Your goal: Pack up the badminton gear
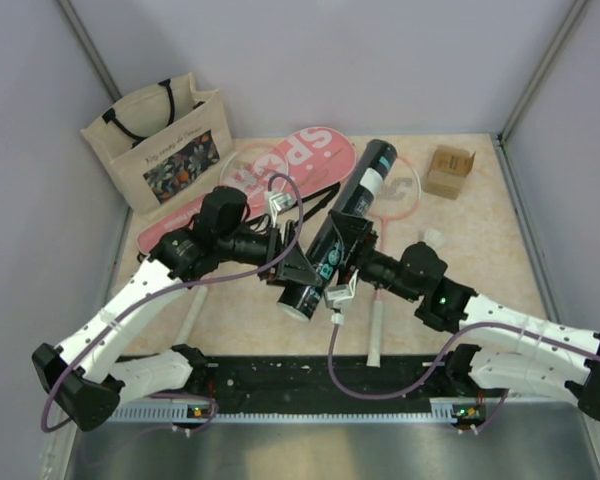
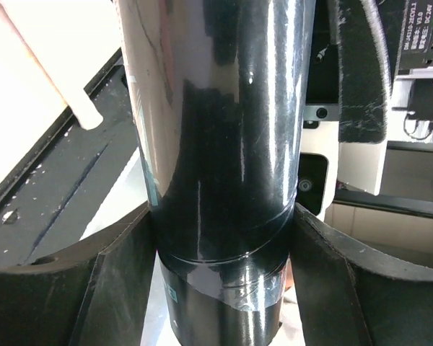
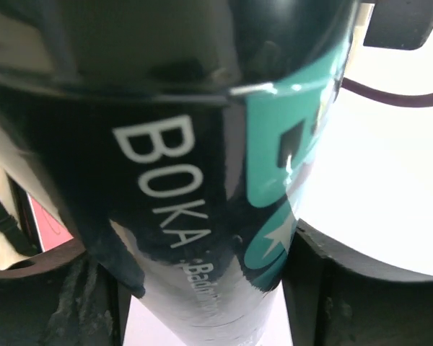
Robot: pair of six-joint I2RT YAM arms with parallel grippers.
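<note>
The dark tube slants above the table middle, its white end toward the arms. My left gripper is opening around its lower end, and in the left wrist view the tube fills the gap between both fingers. My right gripper grips it just above, and the "BOKA" tube sits tight between the fingers. A pink-framed racket lies under the tube with its white handle pointing at me. The pink "SPORT" cover lies behind. A second white handle shows at the left.
A beige floral tote bag stands at the back left. At the back right sits a small cardboard box. A small white thing lies by the right arm. Grey walls close in both sides of the table.
</note>
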